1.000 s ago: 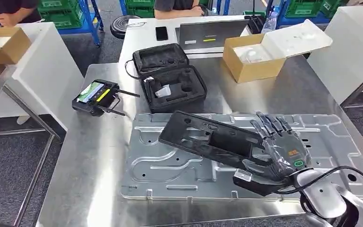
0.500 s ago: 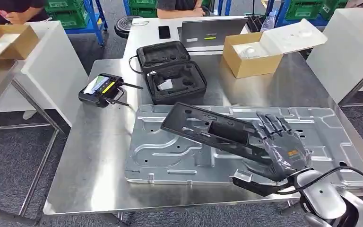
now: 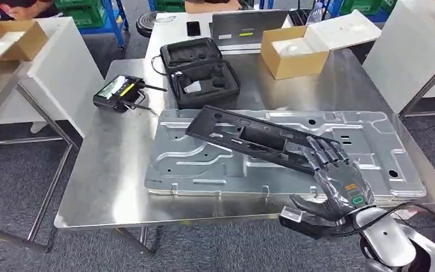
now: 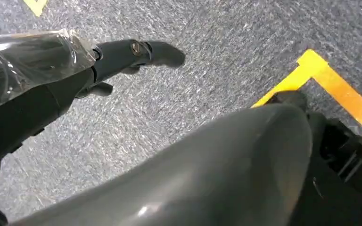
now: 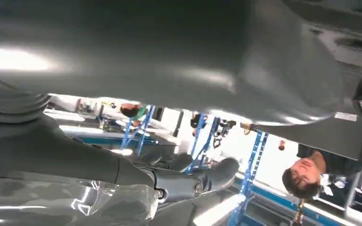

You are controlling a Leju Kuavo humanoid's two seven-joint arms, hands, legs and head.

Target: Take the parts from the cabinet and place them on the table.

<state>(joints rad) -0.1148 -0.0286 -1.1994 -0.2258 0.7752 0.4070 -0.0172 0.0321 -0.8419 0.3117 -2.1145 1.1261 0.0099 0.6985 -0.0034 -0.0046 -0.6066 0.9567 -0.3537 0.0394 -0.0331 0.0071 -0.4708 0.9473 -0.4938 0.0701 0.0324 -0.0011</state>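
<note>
Part point(image 3: 249, 139), a long black plastic frame, lies slantwise over the steel panel point(image 3: 204, 164) on the table point(image 3: 107, 187), its far end near the case point(image 3: 204, 79) and its near end under my right hand point(image 3: 334, 181). I read that hand as open, not grasping it: the fingers point(image 3: 323, 150) lie over the top edge and the thumb point(image 3: 308, 204) sits below, but the part is neither pinched by one end nor carried like a lever. I see no clear tilt; the far end seems low on the panel and the near end lies on it too. Whether the far end actually touches the panel I cannot tell.

My left hand point(image 4: 99, 61) hangs over grey carpet, fingers stretched out and grasping nothing, kept clear because one hand manages this piece.

Beyond the panel sit a controller point(image 3: 119, 93) to the left and a cardboard box point(image 3: 291, 51) behind. From here I judge the placing done: draw the open right hand away.
</note>
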